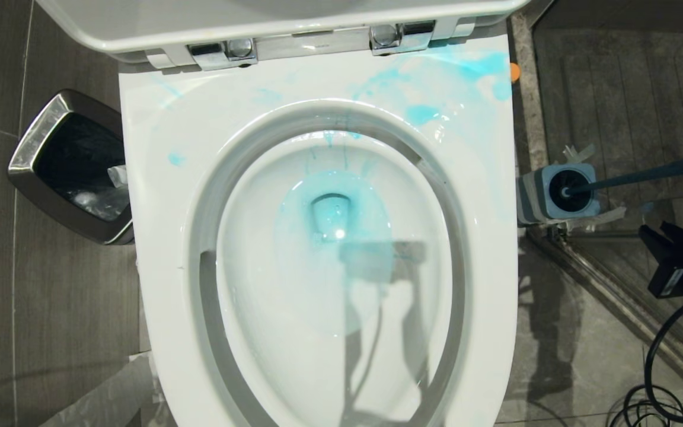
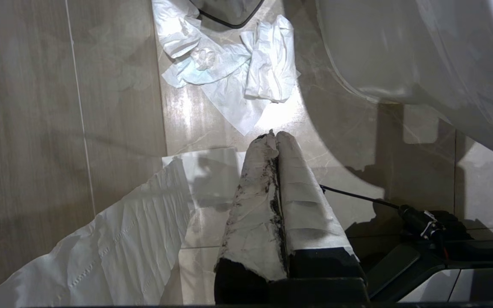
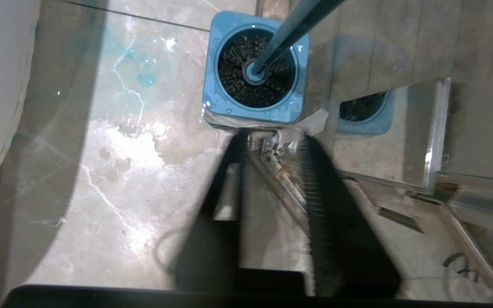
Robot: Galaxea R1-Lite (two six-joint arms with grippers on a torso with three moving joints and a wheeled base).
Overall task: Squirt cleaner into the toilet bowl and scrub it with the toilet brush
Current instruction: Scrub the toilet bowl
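Right gripper (image 3: 268,171) hangs above the holder (image 3: 255,68), jaws apart, gripping nothing. Toilet brush (image 3: 289,30) stands in it, beside the toilet bowl (image 1: 158,196), where turquoise cleaner already pools. You're likely at brush pickup or return; left gripper (image 2: 275,139), shut, is parked.
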